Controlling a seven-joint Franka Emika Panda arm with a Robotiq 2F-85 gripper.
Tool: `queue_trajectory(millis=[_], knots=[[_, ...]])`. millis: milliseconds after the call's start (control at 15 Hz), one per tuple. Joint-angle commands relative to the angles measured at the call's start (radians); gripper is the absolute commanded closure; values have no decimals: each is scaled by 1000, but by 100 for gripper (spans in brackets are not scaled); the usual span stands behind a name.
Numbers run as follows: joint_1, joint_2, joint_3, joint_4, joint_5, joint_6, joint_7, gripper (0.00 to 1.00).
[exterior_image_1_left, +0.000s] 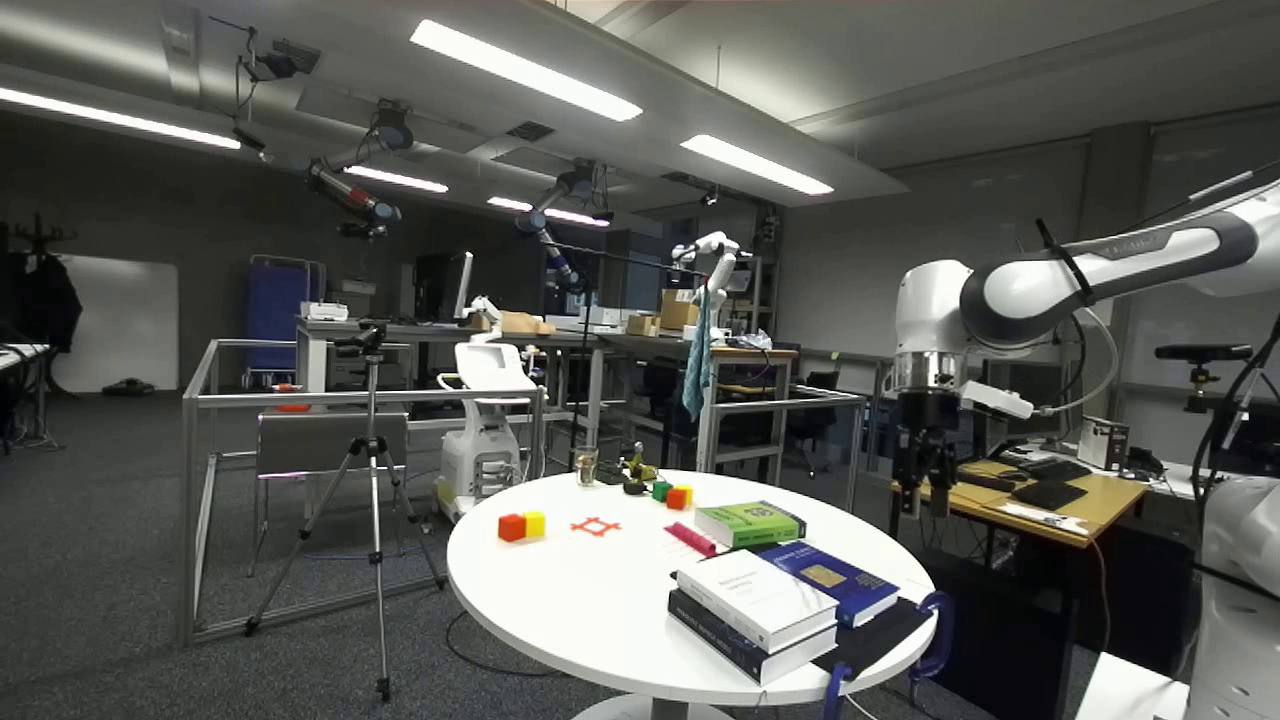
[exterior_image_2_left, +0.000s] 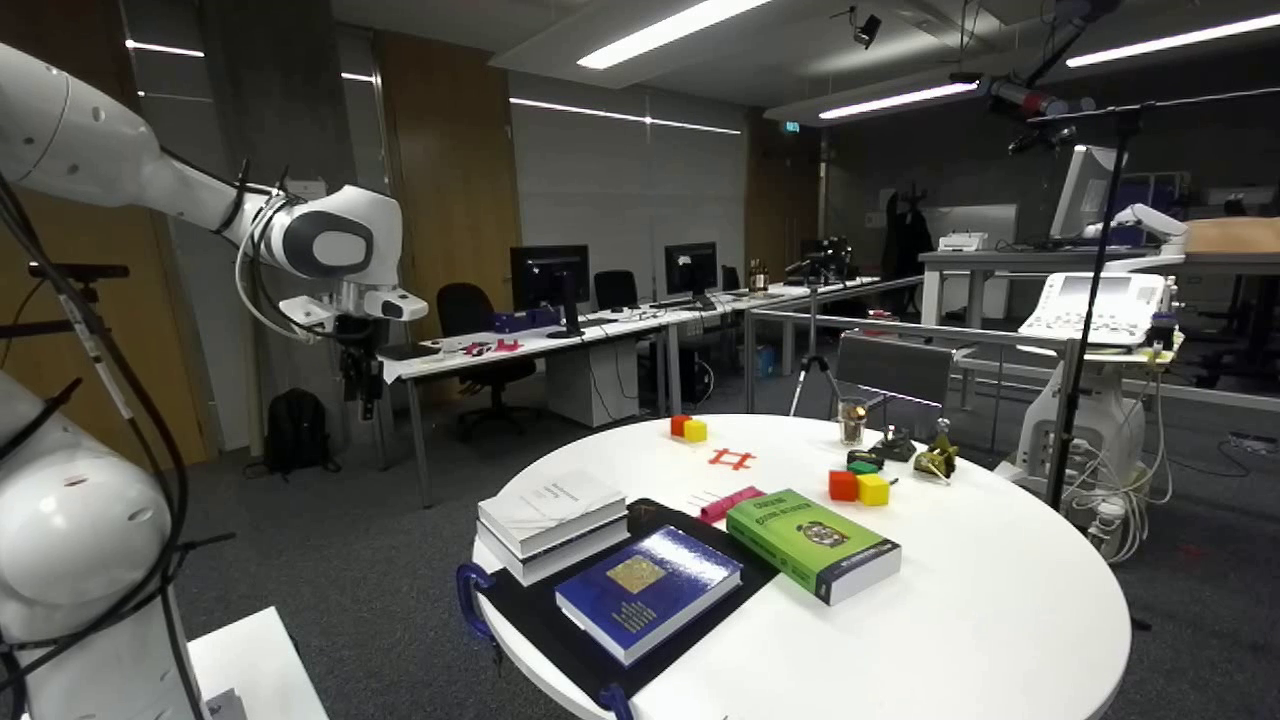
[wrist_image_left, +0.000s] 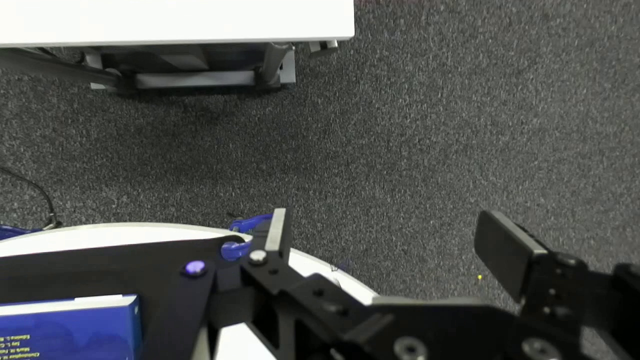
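— So, is anything being held by the fingers (wrist_image_left: 502, 252) at this point?

— Nope, nothing's gripped. In the wrist view they're spread wide, with mostly grey carpet (wrist_image_left: 400, 150) seen between them plus a bit of the rim of the round white desk (exterior_image_1_left: 580, 600). In both exterior views they're held up in the air off the side of that desk, pointed down.

— OK, and the blue book (wrist_image_left: 65, 330), where's that found?

— It's laid flat on a black mat (wrist_image_left: 125, 265) near the desk's edge. Only one end of it is caught in the wrist view, bottom left, apart from the fingers. Two blue clamps (wrist_image_left: 251, 222) are set at the rim by the mat, one of them partly hidden by a finger there.

— Cool, what else is sat around it?

— A white book (exterior_image_1_left: 757, 598) is stacked on a dark book (exterior_image_1_left: 715, 632) just beside it, and a green book (exterior_image_2_left: 815, 540) is laid on its other side, with a pink roll (exterior_image_2_left: 728, 504) right next to that. Further over, a red hash-shaped frame (exterior_image_1_left: 596, 526) is seen near a red cube (exterior_image_1_left: 511, 527) and a yellow cube (exterior_image_1_left: 534, 524). More cubes (exterior_image_2_left: 843, 487) are grouped near a glass (exterior_image_2_left: 852, 422).
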Motion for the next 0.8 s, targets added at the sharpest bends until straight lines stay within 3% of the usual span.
queue_trajectory(millis=[0, 267, 733], knots=[[-48, 38, 1, 9, -18, 114, 41, 0], [-96, 81, -14, 25, -19, 244, 89, 0], [-205, 209, -24, 92, -59, 466, 321, 0]])
